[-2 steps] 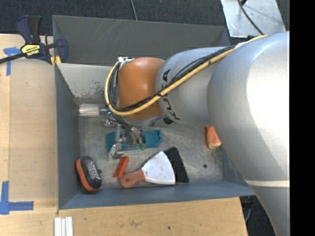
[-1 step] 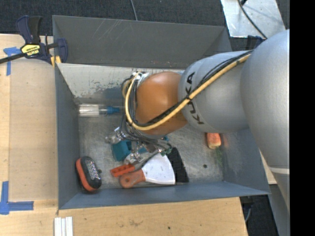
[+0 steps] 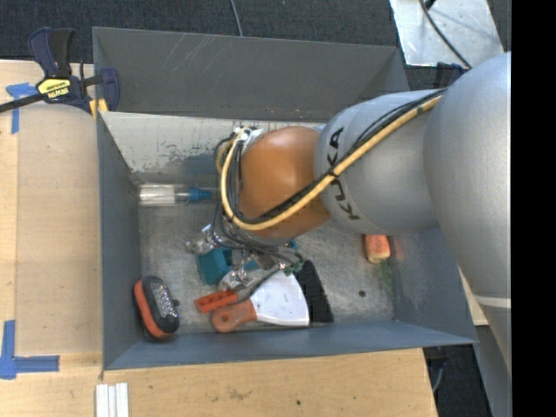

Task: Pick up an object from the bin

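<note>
My gripper (image 3: 236, 252) hangs low in the middle of the bin, mostly hidden under the arm's orange cover. Right below it, on its left side, lies a small teal block (image 3: 211, 267). Just in front of it is a white, wedge-shaped piece with a black edge (image 3: 280, 302). Two orange handles (image 3: 221, 301) stick out to the left from under that white piece, towards the bin's front wall. I cannot make out whether anything is held.
A black oval thing with an orange rim (image 3: 155, 307) lies in the front left corner. A clear tube with a blue tip (image 3: 167, 195) rests along the back left wall. A small orange lump (image 3: 377, 248) sits at the right, beside the arm.
</note>
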Robot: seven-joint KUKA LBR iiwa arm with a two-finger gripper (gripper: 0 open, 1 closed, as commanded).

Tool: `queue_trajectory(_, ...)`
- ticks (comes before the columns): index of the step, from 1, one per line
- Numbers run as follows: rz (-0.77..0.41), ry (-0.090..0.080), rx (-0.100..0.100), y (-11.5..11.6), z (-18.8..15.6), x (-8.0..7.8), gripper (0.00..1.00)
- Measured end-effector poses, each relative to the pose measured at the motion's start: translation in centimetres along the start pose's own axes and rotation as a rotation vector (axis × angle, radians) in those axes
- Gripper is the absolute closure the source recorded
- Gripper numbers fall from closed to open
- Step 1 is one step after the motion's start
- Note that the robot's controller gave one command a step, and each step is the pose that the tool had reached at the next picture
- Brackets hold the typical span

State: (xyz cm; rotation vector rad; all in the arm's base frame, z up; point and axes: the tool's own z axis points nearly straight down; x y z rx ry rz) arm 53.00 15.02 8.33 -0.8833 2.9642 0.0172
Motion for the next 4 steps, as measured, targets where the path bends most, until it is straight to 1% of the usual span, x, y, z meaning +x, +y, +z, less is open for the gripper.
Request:
queue_trajectory(1,-0.003,0.039,0.001,0.9,-3.3,1.2,1.0)
queue_trajectory(2,-0.007,0.049,-0.002,1.2,-4.7,1.4,1.0)
queue_trajectory(3,-0.061,0.047,-0.003,0.1,-8.5,1.7,1.0)
queue_trajectory(4,-0.054,0.059,-0.008,0.8,-12.5,1.2,1.0)
